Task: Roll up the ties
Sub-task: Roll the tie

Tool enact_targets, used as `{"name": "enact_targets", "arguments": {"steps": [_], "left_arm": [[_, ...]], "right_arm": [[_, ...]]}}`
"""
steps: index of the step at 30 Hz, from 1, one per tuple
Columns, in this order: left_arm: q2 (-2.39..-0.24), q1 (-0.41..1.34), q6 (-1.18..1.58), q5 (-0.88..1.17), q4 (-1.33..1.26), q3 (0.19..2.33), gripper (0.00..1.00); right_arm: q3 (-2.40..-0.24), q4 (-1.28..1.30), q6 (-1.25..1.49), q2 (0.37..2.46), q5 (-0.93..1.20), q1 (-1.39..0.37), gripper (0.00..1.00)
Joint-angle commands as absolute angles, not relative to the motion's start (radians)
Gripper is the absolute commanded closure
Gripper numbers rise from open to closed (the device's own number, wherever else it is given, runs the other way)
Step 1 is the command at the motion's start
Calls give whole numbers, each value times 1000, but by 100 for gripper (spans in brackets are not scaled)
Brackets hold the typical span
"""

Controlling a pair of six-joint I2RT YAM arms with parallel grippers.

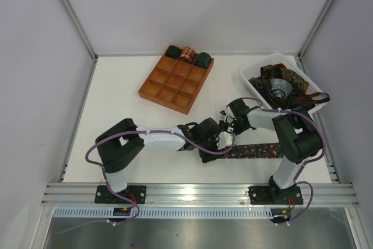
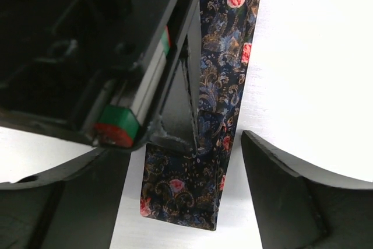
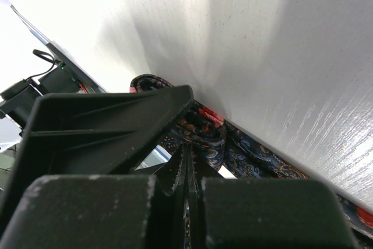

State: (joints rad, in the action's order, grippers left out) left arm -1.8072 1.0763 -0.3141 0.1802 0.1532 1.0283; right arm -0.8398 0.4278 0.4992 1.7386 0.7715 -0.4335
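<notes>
A dark tie with a red floral paisley print (image 1: 259,150) lies flat along the near table, running right from the grippers. My left gripper (image 1: 217,143) is open. In the left wrist view its fingers (image 2: 280,190) stand wide on either side of the tie's folded end (image 2: 180,193) without touching it. My right gripper (image 1: 226,125) comes down from above and is shut on that end. In the right wrist view the tie (image 3: 207,129) curls into a small fold at its fingertips (image 3: 187,150). It also shows in the left wrist view (image 2: 175,109), pinching the fabric.
An orange-brown gridded tray (image 1: 166,91) sits at the back centre, with three rolled ties (image 1: 187,55) in its far row. A white bin (image 1: 250,74) at the back right holds several loose ties (image 1: 288,83). The right arm's elbow stands beside the bin.
</notes>
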Motion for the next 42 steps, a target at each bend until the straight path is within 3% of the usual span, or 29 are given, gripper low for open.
{"name": "enact_targets", "arguments": {"steps": [1, 14, 18, 25, 28, 33, 37, 42], "left_arm": [[-1815, 1081, -337, 127, 175, 985, 20], [-1809, 1081, -318, 100, 176, 973, 53], [-1810, 1081, -313, 95, 172, 971, 55], [-1789, 1081, -293, 83, 201, 985, 17], [-1730, 1080, -269, 80, 192, 973, 6], [-1589, 1048, -174, 72, 210, 971, 4], [-1392, 899, 137, 282, 137, 910, 5], [-1354, 738, 530, 457, 120, 828, 9]], "right_arm": [[-836, 416, 505, 1706, 755, -433, 100], [-842, 408, 529, 1692, 770, -442, 100], [-838, 397, 535, 1698, 773, -443, 100], [-839, 388, 529, 1713, 761, -448, 100], [-836, 374, 531, 1726, 750, -448, 100], [-841, 365, 526, 1741, 741, -446, 100], [-836, 377, 509, 1740, 730, -446, 100], [-838, 399, 476, 1736, 700, -445, 100]]}}
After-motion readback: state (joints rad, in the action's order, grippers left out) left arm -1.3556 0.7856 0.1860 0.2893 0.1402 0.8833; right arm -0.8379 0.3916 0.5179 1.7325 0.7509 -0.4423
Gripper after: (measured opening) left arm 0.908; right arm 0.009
